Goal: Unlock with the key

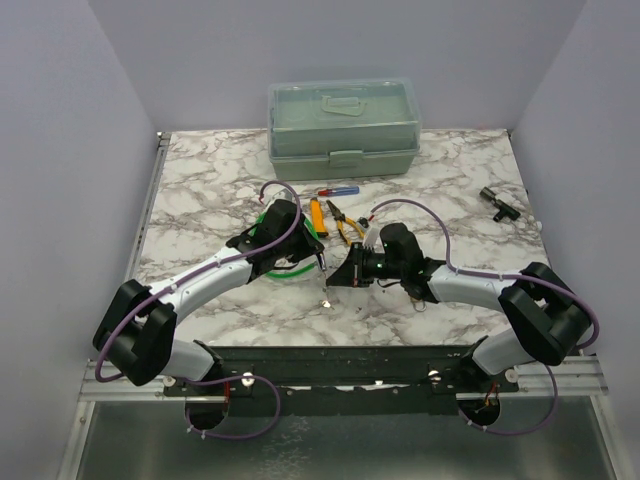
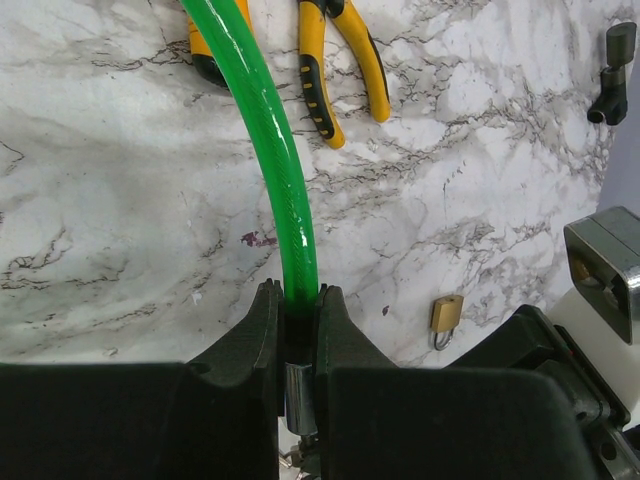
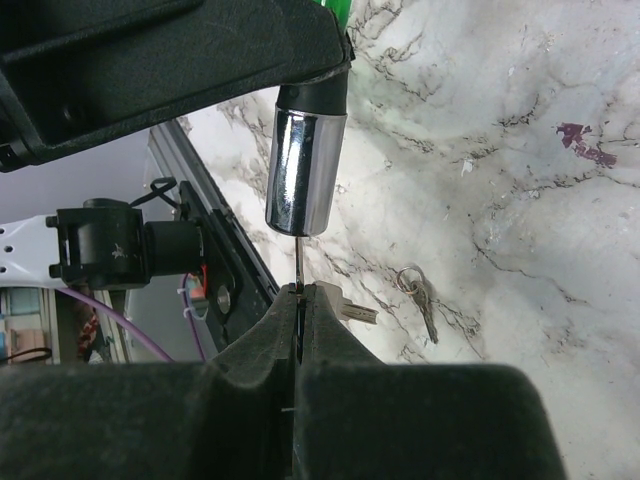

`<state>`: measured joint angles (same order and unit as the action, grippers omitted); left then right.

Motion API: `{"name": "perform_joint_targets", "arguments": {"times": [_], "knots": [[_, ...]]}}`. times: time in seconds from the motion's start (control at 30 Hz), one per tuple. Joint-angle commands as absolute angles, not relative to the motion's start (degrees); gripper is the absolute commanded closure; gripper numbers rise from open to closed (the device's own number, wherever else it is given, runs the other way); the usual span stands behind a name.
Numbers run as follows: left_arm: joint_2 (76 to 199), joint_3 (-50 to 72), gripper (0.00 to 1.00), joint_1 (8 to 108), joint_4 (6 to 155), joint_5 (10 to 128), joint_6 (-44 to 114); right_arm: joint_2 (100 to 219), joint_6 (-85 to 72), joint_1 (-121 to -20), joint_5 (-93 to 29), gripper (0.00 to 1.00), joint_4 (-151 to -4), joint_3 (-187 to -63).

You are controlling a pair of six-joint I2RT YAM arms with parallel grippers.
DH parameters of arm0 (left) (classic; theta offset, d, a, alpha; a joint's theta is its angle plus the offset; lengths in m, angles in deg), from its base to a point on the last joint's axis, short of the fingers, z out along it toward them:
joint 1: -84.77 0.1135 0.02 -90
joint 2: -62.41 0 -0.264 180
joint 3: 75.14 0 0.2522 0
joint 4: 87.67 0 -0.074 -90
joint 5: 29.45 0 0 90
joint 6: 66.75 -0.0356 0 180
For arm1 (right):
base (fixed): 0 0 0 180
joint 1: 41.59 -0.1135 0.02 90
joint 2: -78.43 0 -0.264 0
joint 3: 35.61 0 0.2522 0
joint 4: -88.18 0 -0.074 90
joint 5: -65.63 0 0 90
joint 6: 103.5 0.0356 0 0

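Observation:
The lock is a green cable ending in a chrome barrel. My left gripper is shut on the cable right at the barrel, holding it above the table. My right gripper is shut on a key, seen edge-on. Its blade runs up into the barrel's end. A second key sticks out beside the right finger. In the top view the two grippers meet over the middle of the table, with the cable's loop under the left arm.
A small brass padlock and a ring of keys lie on the marble. Yellow pliers, an orange tool and a screwdriver lie behind the grippers. A green toolbox stands at the back, a black part at the right.

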<state>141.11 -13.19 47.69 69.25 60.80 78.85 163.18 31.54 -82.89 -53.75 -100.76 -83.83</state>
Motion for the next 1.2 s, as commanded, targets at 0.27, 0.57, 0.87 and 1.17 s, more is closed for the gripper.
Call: {"name": "perform_joint_targets", "arguments": {"times": [0.27, 0.57, 0.87, 1.17], "knots": [[138.8, -13.7, 1.0, 47.9, 71.4, 62.1, 79.4, 163.1, 31.9, -83.3, -51.5, 0.99, -101.5, -84.3], [138.4, -14.0, 1.0, 47.9, 71.4, 61.9, 79.4, 162.0, 31.9, -83.3, -49.7, 0.99, -100.6, -85.0], [138.0, -14.2, 1.0, 47.9, 71.4, 61.4, 79.4, 160.9, 31.6, -83.2, -48.8, 1.0, -99.7, -84.7], [137.9, -14.5, 1.0, 47.9, 71.5, 61.3, 79.5, 160.6, 31.9, -83.2, -48.7, 0.99, -100.2, -84.1]]}}
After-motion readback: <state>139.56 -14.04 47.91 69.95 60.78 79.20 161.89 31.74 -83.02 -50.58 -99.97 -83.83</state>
